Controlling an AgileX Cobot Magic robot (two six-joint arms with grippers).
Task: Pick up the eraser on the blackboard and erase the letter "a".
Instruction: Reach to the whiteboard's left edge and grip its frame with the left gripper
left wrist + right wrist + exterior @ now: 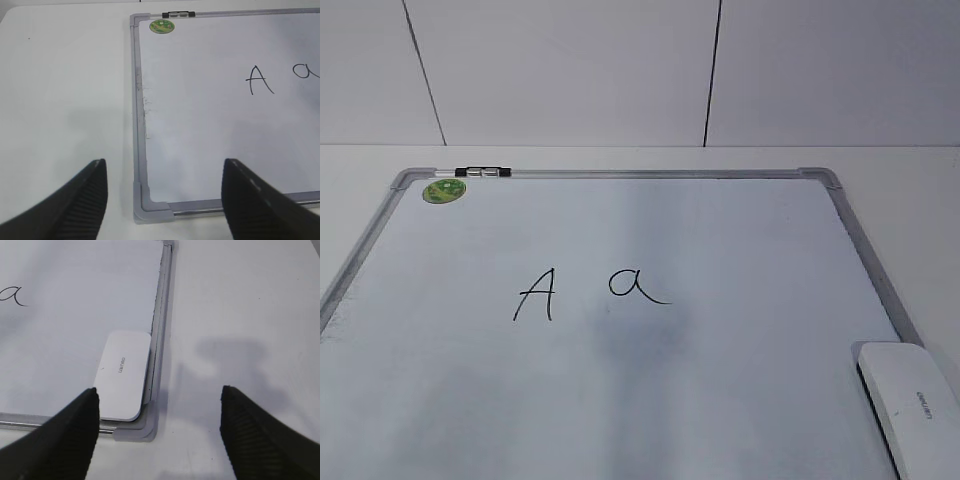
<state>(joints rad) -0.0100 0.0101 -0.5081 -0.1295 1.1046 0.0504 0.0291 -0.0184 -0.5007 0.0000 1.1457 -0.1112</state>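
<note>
Eraser point(912, 408) single, letters two, claws two.

Exterior view: slanted downward from the near side, facing the back wall; takes in most of the blackboard point(720, 400), its near edge cut off.
Left wrist view: close above the board's near-left corner, facing 12 o'clock; the jaws frame the bottom at 7 and 5 o'clock.
Right wrist view: close above the near-right corner, facing 12 o'clock; eraser point(123, 374) near centre.
Shared: the letter "a" point(636, 285) shows in all three; the green sticker point(444, 190) in the exterior and left wrist views.
</note>
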